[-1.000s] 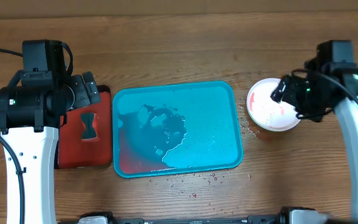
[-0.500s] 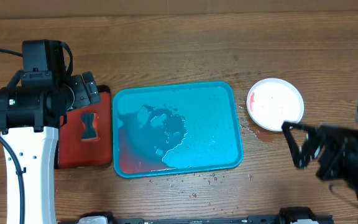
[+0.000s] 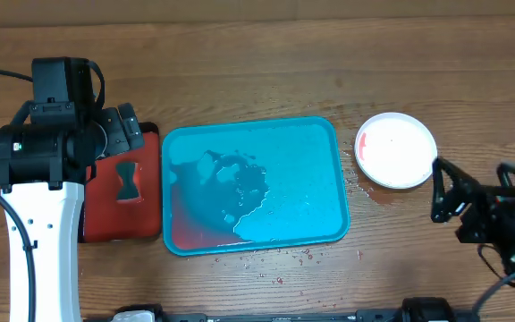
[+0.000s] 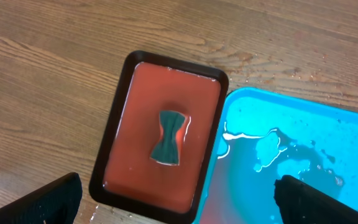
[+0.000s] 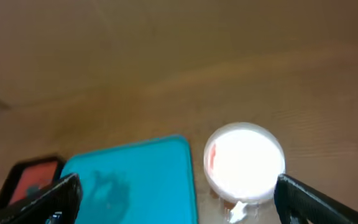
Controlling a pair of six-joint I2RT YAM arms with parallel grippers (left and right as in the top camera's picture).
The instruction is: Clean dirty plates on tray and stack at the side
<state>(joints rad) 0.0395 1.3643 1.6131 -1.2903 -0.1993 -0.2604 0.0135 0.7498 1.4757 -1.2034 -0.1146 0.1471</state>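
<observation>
Right of the tray [image 3: 302, 179], a single plate sits on the table; our right gripper [image 5: 176, 186] and left gripper [image 4: 178, 183] gape empty, with seemingly nothing left to hold.

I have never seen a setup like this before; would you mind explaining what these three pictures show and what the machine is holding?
This is a robot with two arms at a wooden table, each ending in a two-finger gripper. The wide picture looks straight down from above; the other two come from wrist cameras, so the dark shapes in their lower corners are fingers. On the table lie a wet turquoise tray, a smaller red tray holding a dark bow-shaped piece, and a white plate with a red smear. The left gripper hangs over the red tray, the right gripper beside the plate. Both are open and hold nothing.
</observation>
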